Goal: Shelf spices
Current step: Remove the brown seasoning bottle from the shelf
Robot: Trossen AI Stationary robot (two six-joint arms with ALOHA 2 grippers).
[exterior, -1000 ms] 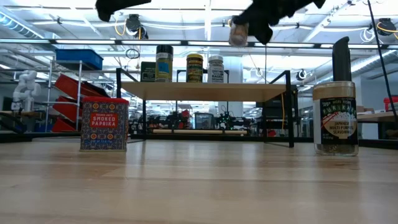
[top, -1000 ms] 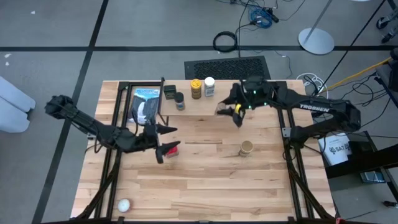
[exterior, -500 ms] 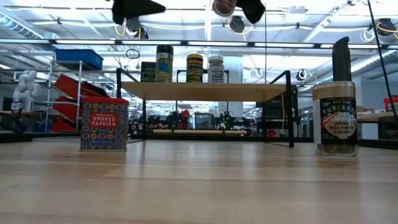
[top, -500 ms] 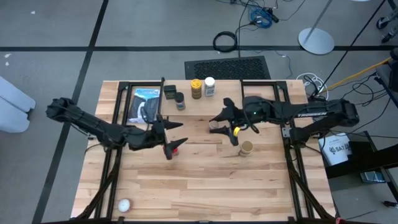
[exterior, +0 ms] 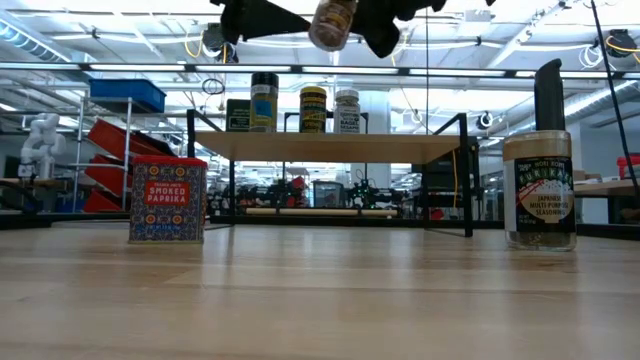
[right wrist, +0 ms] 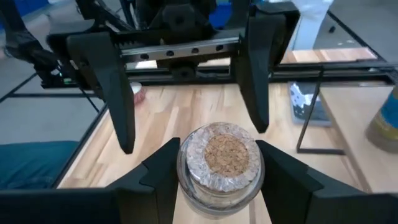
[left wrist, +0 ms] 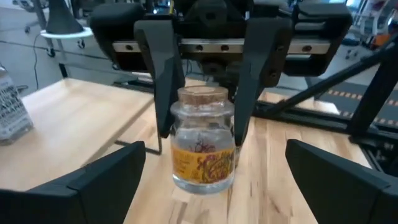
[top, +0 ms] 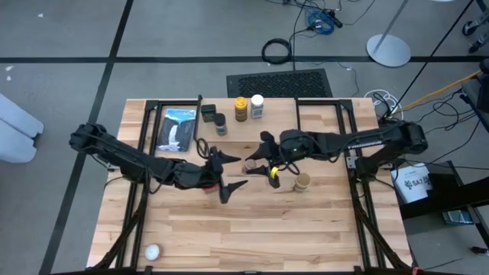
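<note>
A small glass jar with a cork stopper and yellow label [left wrist: 202,149] hangs in the air over the table's middle, with my right gripper [top: 257,166] shut on it. My left gripper [top: 229,173] faces it from the table's left, wide open; its fingers stand on either side of the jar without touching. The shelf [exterior: 330,146] carries a black tin [top: 208,113], a dark-lidded jar [top: 220,123], a yellow-lidded jar [top: 241,108] and a white-lidded jar [top: 257,105]. The red tin [exterior: 167,198] and the tan-lidded jar [top: 302,182] stand on the table. My right gripper pinches the jar's glass sides just under the cork [right wrist: 185,168] between its two fingers. The fingers come from the table's right, slanting a little downward. The jar is lifted clear of the table, higher than the shelf top, and leans slightly in the low view.
A flat blue-and-black package [top: 177,128] lies at the table's far left. A small reddish jar with a white lid [top: 152,251] rests near the front left corner. The near half of the table holds nothing else.
My right gripper has carried the cork jar toward the table's left and near edge, sinking a little. My left gripper has gone toward the table's right, over the red tin, until its fingers flank the jar.
</note>
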